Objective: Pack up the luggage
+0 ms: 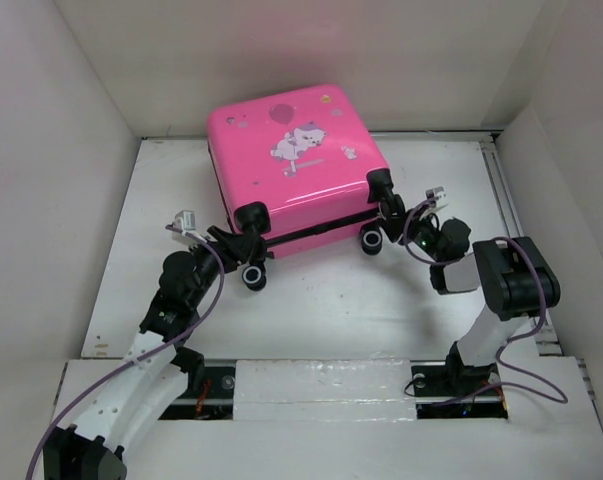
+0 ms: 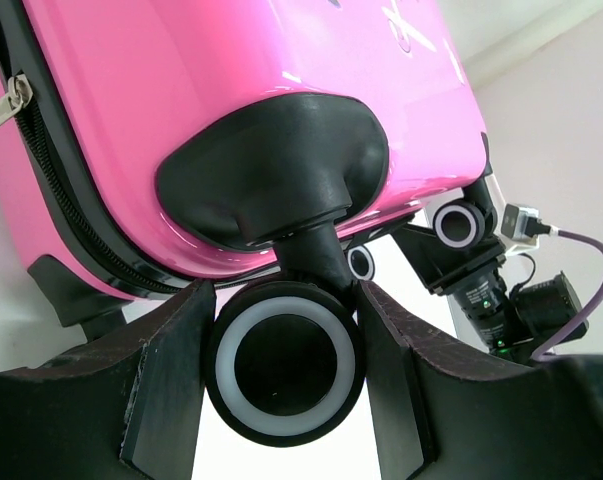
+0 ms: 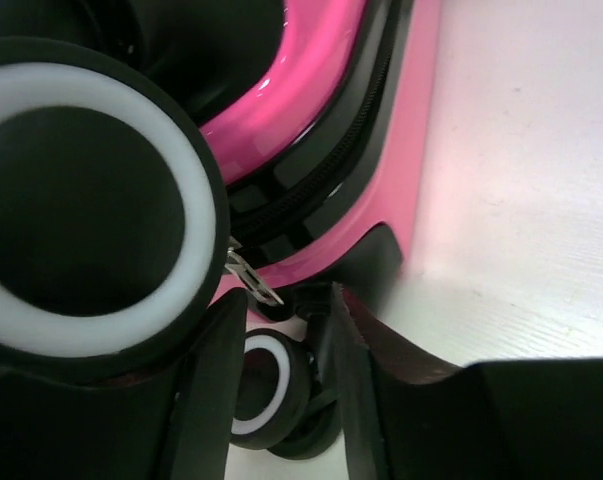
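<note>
The hot-pink luggage [image 1: 291, 165] lies flat with its sticker side up. Its halves are together along the black zipper seam, and its black wheels face the arms. My left gripper [image 1: 233, 245] is at the near left corner. In the left wrist view it [image 2: 284, 295] is shut on a black wheel with a white ring [image 2: 284, 362], one finger pressed on each side. My right gripper [image 1: 396, 228] is at the near right corner. In the right wrist view it [image 3: 281, 300] is closing around the lower wheel [image 3: 266, 390] and its stem. The upper wheel [image 3: 81, 210] looms at the left.
White walls enclose the white table [image 1: 331, 310] on the left, back and right. A zipper pull [image 3: 251, 280] hangs by the right gripper's fingers. The right arm and its camera [image 2: 491, 300] show beyond the luggage in the left wrist view.
</note>
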`<state>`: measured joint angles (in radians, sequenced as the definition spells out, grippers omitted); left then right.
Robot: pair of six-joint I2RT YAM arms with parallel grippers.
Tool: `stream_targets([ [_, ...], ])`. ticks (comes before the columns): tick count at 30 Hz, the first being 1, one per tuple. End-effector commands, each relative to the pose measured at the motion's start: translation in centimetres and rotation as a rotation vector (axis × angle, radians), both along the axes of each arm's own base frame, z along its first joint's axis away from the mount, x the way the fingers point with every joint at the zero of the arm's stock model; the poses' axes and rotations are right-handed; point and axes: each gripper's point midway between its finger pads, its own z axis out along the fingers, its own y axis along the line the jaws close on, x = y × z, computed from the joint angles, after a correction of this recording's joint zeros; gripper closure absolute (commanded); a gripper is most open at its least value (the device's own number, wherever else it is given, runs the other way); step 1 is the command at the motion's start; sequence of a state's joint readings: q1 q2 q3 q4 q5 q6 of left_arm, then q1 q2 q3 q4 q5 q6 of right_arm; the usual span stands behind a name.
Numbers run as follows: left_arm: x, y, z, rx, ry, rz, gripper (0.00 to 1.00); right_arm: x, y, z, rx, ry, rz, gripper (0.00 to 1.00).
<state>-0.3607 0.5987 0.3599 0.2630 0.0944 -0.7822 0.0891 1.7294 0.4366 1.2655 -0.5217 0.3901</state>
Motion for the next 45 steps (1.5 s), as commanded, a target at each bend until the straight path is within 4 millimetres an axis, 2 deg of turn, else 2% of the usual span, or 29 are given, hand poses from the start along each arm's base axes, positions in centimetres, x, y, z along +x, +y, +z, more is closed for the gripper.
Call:
stream_targets([
  [1, -0.9, -1.4, 6.2, -0.067, -0.165, -0.083, 1.0, -1.2, 1.6, 14.7, 0.063, -0.623, 0.076, 0.54],
  [3, -0.9, -1.4, 6.2, -0.067, -0.165, -0.083, 1.0, -1.6, 2.0, 15.4, 0.068, -0.64, 0.086, 0.54],
  [5, -0.9, -1.4, 5.8, -0.064, -0.156, -0.083, 1.0, -1.7, 2.2, 16.1, 0.082, -0.654, 0.089, 0.58],
  [6, -0.9, -1.4, 5.8, -0.064, -0.156, -0.083, 1.0, -2.0, 2.8, 16.4, 0.091, -0.657, 0.112, 0.64],
  [7, -0.9, -1.4, 5.8, -0.064, -0.156, -0.083, 1.0, -2.0, 2.8, 16.4, 0.091, -0.657, 0.112, 0.64],
  [12, -1.1, -1.5, 6.0, -0.067, -0.165, -0.093, 1.0, -1.7, 3.2, 17.1, 0.115, -0.67, 0.078, 0.84],
  [15, -1.3, -1.4, 6.3, -0.068, -0.165, -0.093, 1.0, -1.6, 3.7, 17.3, 0.13, -0.669, 0.075, 0.92],
  [16, -1.3, -1.4, 6.3, -0.067, -0.165, -0.093, 1.0, -1.7, 4.0, 17.4, 0.139, -0.667, 0.074, 1.0],
  [18, -1.4, -1.4, 6.5, -0.07, -0.174, -0.093, 1.0, -2.1, 4.2, 18.1, 0.144, -0.686, 0.066, 1.0],
  [20, -1.4, -1.4, 6.4, -0.081, -0.17, -0.092, 1.0, -3.2, 4.8, 16.7, 0.148, -0.643, 0.081, 1.0],
  [21, -1.4, -1.4, 6.4, -0.081, -0.17, -0.092, 1.0, -3.5, 4.8, 17.2, 0.151, -0.658, 0.081, 1.0],
  [22, -1.4, -1.6, 6.4, -0.082, -0.173, -0.101, 1.0, -4.0, 5.2, 16.2, 0.144, -0.635, 0.084, 1.0],
  [23, -1.3, -1.6, 6.7, -0.086, -0.184, -0.102, 1.0, -4.3, 5.4, 16.2, 0.142, -0.635, 0.08, 1.0],
  [26, -1.2, -1.7, 6.5, -0.091, -0.172, -0.101, 1.0, -4.3, 4.9, 14.9, 0.127, -0.608, 0.021, 1.0],
  [28, -1.2, -1.7, 7.0, -0.094, -0.182, -0.102, 1.0, -4.0, 4.1, 14.4, 0.134, -0.581, -0.034, 0.93],
  [29, -1.2, -1.7, 7.0, -0.094, -0.182, -0.102, 1.0, -3.9, 3.5, 13.7, 0.148, -0.547, -0.062, 0.77],
  [32, -1.6, -1.9, 7.8, -0.112, -0.205, -0.122, 1.0, -3.8, 2.9, 13.2, 0.169, -0.514, -0.098, 0.57],
  [33, -1.6, -1.9, 8.0, -0.115, -0.215, -0.122, 1.0, -3.8, 2.9, 13.2, 0.169, -0.514, -0.098, 0.39],
  [34, -1.6, -1.9, 8.1, -0.125, -0.21, -0.122, 1.0, -3.5, 2.6, 12.7, 0.173, -0.495, -0.105, 0.0],
  [38, -2.1, -2.3, 9.4, -0.159, -0.249, -0.155, 1.0, -3.2, 1.9, 12.8, 0.178, -0.494, -0.139, 0.0],
  [40, -2.2, -2.5, 9.2, -0.167, -0.246, -0.164, 1.0, -2.7, 1.2, 14.0, 0.181, -0.529, -0.154, 0.0],
  [43, -2.2, -2.7, 9.1, -0.168, -0.252, -0.174, 1.0, -2.0, 1.4, 15.1, 0.153, -0.584, -0.104, 0.0],
  [45, -2.2, -2.7, 8.7, -0.173, -0.239, -0.174, 1.0, -1.3, 0.9, 14.6, 0.173, -0.554, -0.114, 0.0],
])
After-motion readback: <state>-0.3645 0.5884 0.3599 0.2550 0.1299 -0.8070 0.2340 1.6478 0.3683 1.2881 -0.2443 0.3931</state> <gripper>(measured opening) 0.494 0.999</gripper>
